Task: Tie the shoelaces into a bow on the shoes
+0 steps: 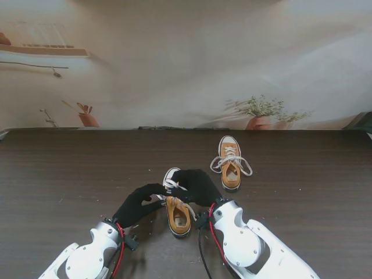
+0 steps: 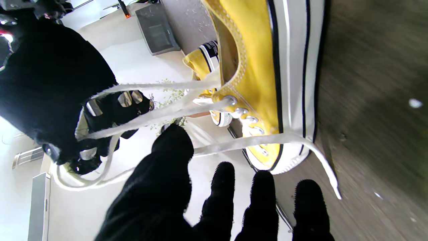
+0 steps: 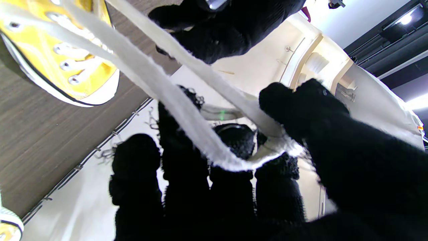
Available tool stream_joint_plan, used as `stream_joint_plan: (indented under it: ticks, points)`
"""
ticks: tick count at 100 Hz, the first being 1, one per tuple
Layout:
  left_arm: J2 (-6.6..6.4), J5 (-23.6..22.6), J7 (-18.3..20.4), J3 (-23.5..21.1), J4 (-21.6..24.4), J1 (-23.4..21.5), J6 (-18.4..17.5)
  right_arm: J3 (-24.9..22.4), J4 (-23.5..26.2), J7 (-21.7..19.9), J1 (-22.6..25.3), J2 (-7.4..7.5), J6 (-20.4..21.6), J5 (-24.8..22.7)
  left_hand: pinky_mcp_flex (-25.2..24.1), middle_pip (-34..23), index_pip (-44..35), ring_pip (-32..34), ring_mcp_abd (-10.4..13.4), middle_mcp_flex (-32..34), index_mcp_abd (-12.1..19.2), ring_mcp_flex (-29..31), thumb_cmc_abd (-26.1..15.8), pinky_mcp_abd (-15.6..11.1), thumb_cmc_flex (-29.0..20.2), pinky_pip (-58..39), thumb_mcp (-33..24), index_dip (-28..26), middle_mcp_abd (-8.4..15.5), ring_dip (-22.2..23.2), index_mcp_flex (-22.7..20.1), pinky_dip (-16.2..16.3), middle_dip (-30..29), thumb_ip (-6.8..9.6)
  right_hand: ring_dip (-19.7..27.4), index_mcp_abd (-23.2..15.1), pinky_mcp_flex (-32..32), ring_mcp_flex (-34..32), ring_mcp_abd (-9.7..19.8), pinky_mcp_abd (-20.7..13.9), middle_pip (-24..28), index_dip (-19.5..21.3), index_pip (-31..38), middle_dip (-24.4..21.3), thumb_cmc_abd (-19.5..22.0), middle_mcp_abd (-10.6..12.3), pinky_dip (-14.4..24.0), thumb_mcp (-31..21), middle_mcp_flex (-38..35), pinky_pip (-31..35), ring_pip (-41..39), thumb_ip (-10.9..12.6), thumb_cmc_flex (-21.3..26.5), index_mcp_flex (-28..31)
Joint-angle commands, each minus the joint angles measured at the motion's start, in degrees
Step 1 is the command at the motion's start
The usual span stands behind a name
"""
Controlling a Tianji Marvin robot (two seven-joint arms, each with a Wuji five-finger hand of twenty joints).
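On the dark wood surface (image 1: 70, 174), two yellow shoes and two black-gloved hands:
Near shoe: yellow canvas sneaker (image 1: 178, 214) with white sole, toe pointing away from me, lying between the two hands close to the robot.
Near shoe laces: white flat laces (image 3: 174, 97), untied, drawn up off the eyelets; one strand runs to each hand and the strands cross in the air above the shoe.
Far shoe: matching yellow sneaker (image 1: 230, 164), farther from me and to the right, well apart from the hands, its white laces tied in a bow, with loops out to both sides.
Left hand: black glove (image 1: 138, 204), just left of the near shoe; thumb tip touches one lace strand in the left wrist view, the other fingers (image 2: 223, 187) extended and apart; whether that strand is gripped cannot be told.
Right hand: black glove (image 1: 196, 186), over the toe end of the near shoe; thumb and fingers (image 3: 230, 140) clamped together on a loop of lace.
Backdrop: printed wall scene with potted plants (image 1: 261, 113) behind the surface.
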State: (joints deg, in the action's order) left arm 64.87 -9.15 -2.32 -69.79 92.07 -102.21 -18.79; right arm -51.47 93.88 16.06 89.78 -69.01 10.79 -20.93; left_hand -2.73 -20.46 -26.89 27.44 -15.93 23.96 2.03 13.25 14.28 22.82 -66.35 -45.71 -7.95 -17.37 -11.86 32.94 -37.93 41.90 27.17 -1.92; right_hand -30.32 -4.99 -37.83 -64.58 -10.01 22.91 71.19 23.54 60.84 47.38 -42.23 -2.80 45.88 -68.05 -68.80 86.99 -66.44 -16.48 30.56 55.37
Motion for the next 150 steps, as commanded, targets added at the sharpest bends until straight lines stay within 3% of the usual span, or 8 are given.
stream_joint_plan:
  ticks: [1,37,79,82,96,114,133,150]
  points:
    - [0.71,-0.28,-0.16,0.88,-0.04,0.52,-0.05,0.24,0.11,-0.91,0.19,0.28,0.43,-0.05,-0.71,0.62,0.81,0.62,1.34,-1.15,8.39,-0.89,-2.15,-5.72,0.12,-0.64,2.23,1.12,1.36,1.74,1.39,1.34,-0.53,0.71,0.27,-1.91,0.53,-0.43,0.44,0.35,1.81,1.32,1.02,1.01,0.89,0.64,-0.47,-0.82,-0.75,0.04,-0.78,-0.93,1.09,0.55]
    - [1.59,2.56,-1.69,4.04,-2.39,3.03,-0.47,0.96,-0.48,-0.88,0.04,0.32,1.29,-0.53,-0.81,0.18,1.42,1.14,1.31,-0.88,8.42,-0.75,-2.09,-5.36,1.18,-1.09,4.19,1.2,1.34,2.06,1.46,1.81,-0.24,0.85,0.31,-1.87,0.55,-0.44,0.64,0.32,1.74,1.18,1.12,1.04,0.84,0.63,-0.48,-0.82,-0.79,0.0,-0.66,-0.93,1.07,0.61]
    - [2.13,0.78,-3.92,6.67,-4.08,5.04,-0.58,1.02,-0.6,-0.83,0.23,0.35,1.85,-0.64,0.5,-1.22,1.0,2.73,1.33,-0.01,7.48,0.49,0.75,-4.63,0.59,-3.08,2.72,0.63,1.83,2.59,1.01,2.21,0.55,1.73,0.31,-1.81,0.55,-0.53,0.51,0.32,1.77,1.09,1.19,1.1,0.84,0.6,-0.48,-0.86,-0.82,0.0,-0.6,-0.92,1.15,0.57]
    - [2.24,0.61,-4.34,6.91,-4.21,5.16,-0.47,1.02,-0.6,-0.83,0.24,0.35,1.89,-0.63,0.46,-1.57,0.94,3.18,1.13,0.25,7.35,0.64,2.01,-4.44,2.73,-4.19,-1.8,0.58,1.72,2.24,0.92,1.01,0.74,0.75,0.31,-1.81,0.55,-0.52,0.52,0.32,1.78,1.09,1.19,1.11,0.87,0.58,-0.48,-0.83,-0.82,0.0,-0.6,-0.94,1.1,0.57]
    - [3.39,0.21,-8.65,8.31,-5.3,5.79,-0.71,0.97,-0.64,-0.8,0.34,0.36,1.96,-0.65,2.03,-3.47,-2.78,5.1,0.5,1.99,5.73,2.63,5.44,-3.08,3.05,-7.27,-6.41,-0.42,1.39,2.73,-1.0,0.79,1.73,0.11,0.3,-1.78,0.55,-0.49,0.59,0.32,1.79,1.11,1.21,1.12,0.89,0.58,-0.48,-0.84,-0.8,0.0,-0.6,-0.94,1.13,0.53]
    - [4.71,-0.09,-12.95,9.81,-6.45,6.55,-1.01,0.92,-0.42,-1.03,0.78,0.38,1.72,-0.15,2.85,-5.59,-9.28,6.82,0.22,3.19,5.59,3.56,8.89,-2.3,2.82,-9.88,-8.65,-2.47,1.29,2.79,-2.48,-0.05,2.68,-0.04,0.28,-1.77,0.55,-0.5,0.47,0.32,1.79,1.13,1.23,1.13,0.9,0.61,-0.49,-0.86,-0.84,0.0,-0.62,-0.93,1.17,0.54]
    - [5.07,0.02,-14.19,10.35,-6.24,6.13,-0.71,0.47,-0.01,-0.75,1.43,0.29,1.01,0.35,3.59,-7.06,-15.88,7.84,0.34,2.48,-0.07,4.04,13.57,-1.83,7.25,-11.54,-14.58,-6.44,1.62,2.44,1.87,-1.83,3.59,-1.1,0.24,-1.58,0.55,-0.51,0.36,0.32,1.81,1.09,1.21,1.15,0.8,0.35,-0.49,-0.97,-0.85,0.0,-0.68,-0.91,1.28,0.56]
    - [5.4,-1.1,-15.88,10.86,-6.51,5.92,0.33,0.38,0.25,-0.72,1.56,0.34,1.09,0.1,4.34,-7.97,-16.56,8.71,0.23,2.36,-1.9,4.67,16.49,-1.57,11.03,-12.79,-21.28,-8.55,1.63,2.44,3.01,-2.36,3.87,-2.3,0.24,-1.66,0.55,-0.48,0.39,0.32,1.8,1.05,1.19,1.15,0.91,0.43,-0.49,-0.97,-0.8,0.0,-0.69,-0.92,1.3,0.53]
